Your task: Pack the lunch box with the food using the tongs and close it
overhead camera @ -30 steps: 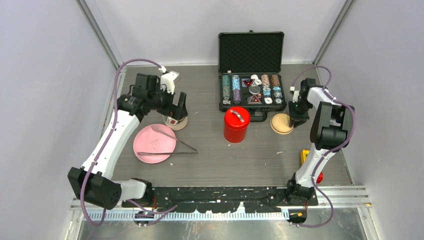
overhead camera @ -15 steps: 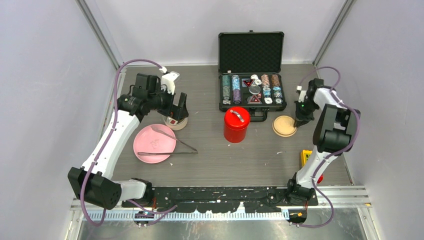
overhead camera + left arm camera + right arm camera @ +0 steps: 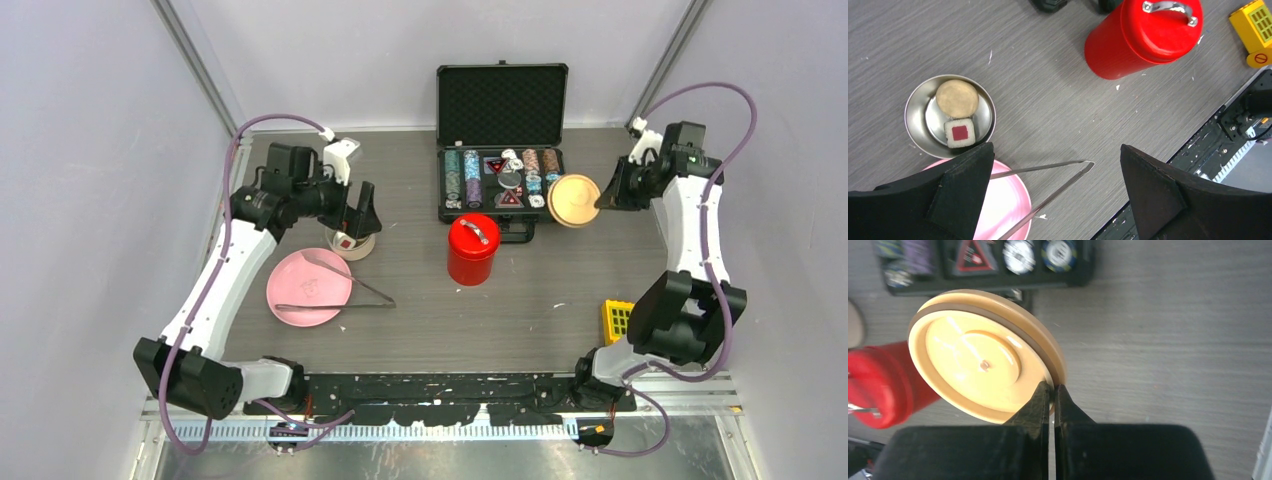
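Beige round disc lid (image 3: 983,357) — off the table (image 3: 540,300) at far right, rim pinched in my right gripper (image 3: 1052,390). Small round steel bowl (image 3: 912,107) sits far left, food (image 3: 959,133) inside, my left gripper (image 3: 1055,150) spread above it. Closing step, I judge — lid must cross left and seat level.

The tall red cylindrical canister (image 3: 472,248) stands upright mid-table, shut under its red lid with a metal handle (image 3: 1166,6). The small round steel bowl (image 3: 910,117) sits uncovered to its left, holding a white cube with a red centre (image 3: 959,133) and a round tan piece (image 3: 957,98); the beige disc lid (image 3: 980,357) is tilted in the air, pinched at its rim by the right gripper (image 3: 1053,390). The long thin metal tongs (image 3: 1048,167) lie flat in a V, arm tips on the pink plate (image 3: 295,290), joint on the table
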Robot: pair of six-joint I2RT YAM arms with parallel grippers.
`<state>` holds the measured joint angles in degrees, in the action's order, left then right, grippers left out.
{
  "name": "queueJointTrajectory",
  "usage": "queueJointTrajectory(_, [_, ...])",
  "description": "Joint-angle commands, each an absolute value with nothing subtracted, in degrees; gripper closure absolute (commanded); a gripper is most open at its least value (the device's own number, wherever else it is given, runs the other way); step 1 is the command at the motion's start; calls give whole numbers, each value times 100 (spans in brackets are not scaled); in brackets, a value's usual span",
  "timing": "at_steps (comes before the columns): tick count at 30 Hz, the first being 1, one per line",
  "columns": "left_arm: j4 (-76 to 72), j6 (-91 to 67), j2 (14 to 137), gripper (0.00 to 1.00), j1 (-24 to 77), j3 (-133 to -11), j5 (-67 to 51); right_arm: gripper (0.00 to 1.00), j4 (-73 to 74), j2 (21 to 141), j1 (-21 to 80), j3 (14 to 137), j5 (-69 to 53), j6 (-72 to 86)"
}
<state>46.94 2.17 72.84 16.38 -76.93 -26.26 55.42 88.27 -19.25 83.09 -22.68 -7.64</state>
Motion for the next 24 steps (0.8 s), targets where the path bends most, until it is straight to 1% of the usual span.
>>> queueJointTrajectory(1, [4401,132,6966,0,1635,-7935,-3001,100,5353,8371,-1473,8883,-3013,-24])
queueJointTrajectory(6, [3954,-248,6729,1,1635,-7804,-3591,99,4754,8193,-428,9113,-2666,671])
queueJointTrajectory(8, [3907,-425,6753,3,1635,-7870,-3948,100,4571,8279,76,9333,-2515,814])
queueJointTrajectory(13, [3227,-1335,6814,8,1582,-7926,-4823,100,4176,8655,1114,9897,-2452,1156])
queueJointTrajectory(15, [2623,-2100,6850,12,1461,-7792,-5172,100,4105,8801,1471,10084,-2477,1262])
queueJointTrajectory(18, [1093,-3513,6885,20,1324,-7396,-5691,100,3973,8918,1894,10190,-2497,1361])
queueJointTrajectory(24, [-1481,-5344,6989,36,1248,-6449,-5806,100,3762,8883,2440,10059,-2435,1491])
